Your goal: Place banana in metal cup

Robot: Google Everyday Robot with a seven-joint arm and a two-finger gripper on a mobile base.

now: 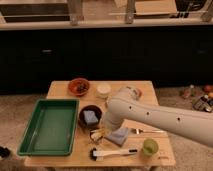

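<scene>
The banana (97,134) is a small pale yellow piece lying on the wooden table (60,89), just in front of a dark bowl (90,116). My gripper (101,133) hangs at the end of the white arm (150,116), right over or against the banana and partly hiding it. A pale, silvery cup (103,90) stands at the back middle of the table, well apart from the gripper.
A green tray (50,126) fills the left side. A red bowl (79,86) is at the back. The dark bowl holds a blue sponge (90,117). A blue-grey cloth (119,135), fork (148,131), black-and-white brush (112,152) and green cup (149,147) lie front right.
</scene>
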